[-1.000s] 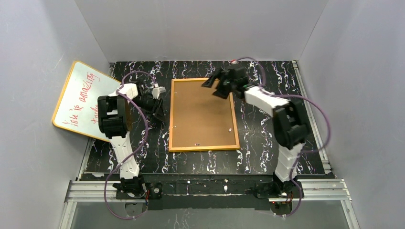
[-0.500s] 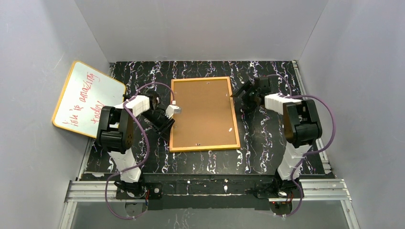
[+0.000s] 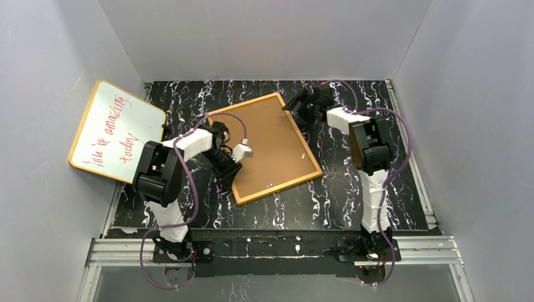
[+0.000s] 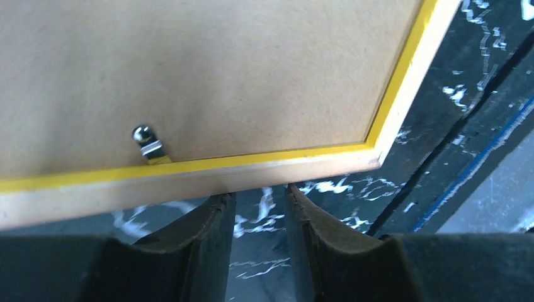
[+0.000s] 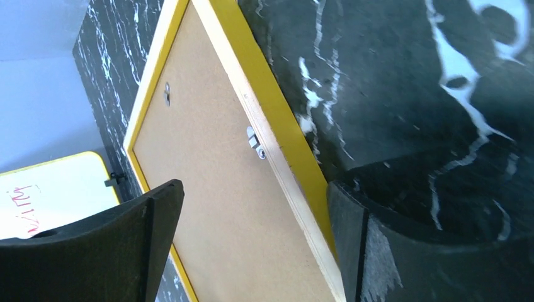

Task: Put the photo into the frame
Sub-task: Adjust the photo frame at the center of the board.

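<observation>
Frame: the frame (image 3: 281, 186) lies back side up and askew in the middle of the black marbled table (image 3: 334, 201), its yellow-orange border around a brown backing board (image 3: 271, 141)
Left claw: the left gripper (image 4: 259, 192) sits low at the frame's left near edge; its fingers (image 4: 211, 220) are a narrow gap apart with only table showing between them, tips right at the outer side of the border, holding nothing
Right claw: the right gripper (image 5: 252, 189) is spread wide near the frame's far corner, one finger over the backing board, the other over the table, the border running between them; contact cannot be told
Clips: small metal clips (image 5: 255, 142) sit on the backing board just inside the border
In the way: the backing board fills the whole opening of the frame
Nearby: a whiteboard (image 3: 116, 132) with red writing leans on the left wall (image 3: 38, 94), apart from the frame
</observation>
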